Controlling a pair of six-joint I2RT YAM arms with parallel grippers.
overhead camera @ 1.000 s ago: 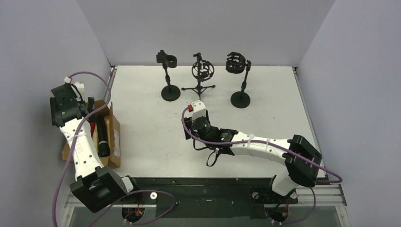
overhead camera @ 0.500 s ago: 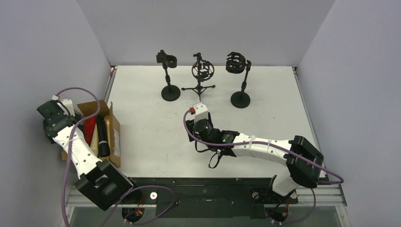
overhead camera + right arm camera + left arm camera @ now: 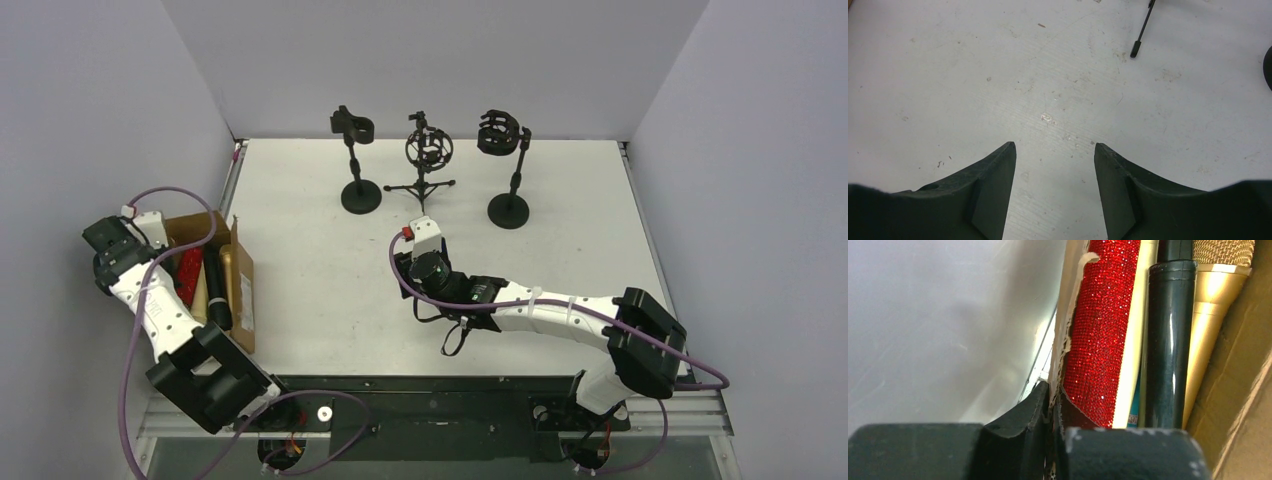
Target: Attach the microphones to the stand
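Several microphones lie in a cardboard box at the left: a glittery red one, a cream one, a black one and a gold one, with a sliver of teal. My left gripper is shut on the box's torn left wall, just beside the red microphone. The right gripper hangs open over bare table, holding nothing. At the back stand a clip stand, a tripod stand with a ring mount and a cradle stand, all without microphones.
The box sits close to the left side wall. One tripod leg shows at the top of the right wrist view. The right arm lies across the table's near middle.
My left arm lowered at the box's left side, and its gripper closed on the cardboard wall. The right arm barely shifted.
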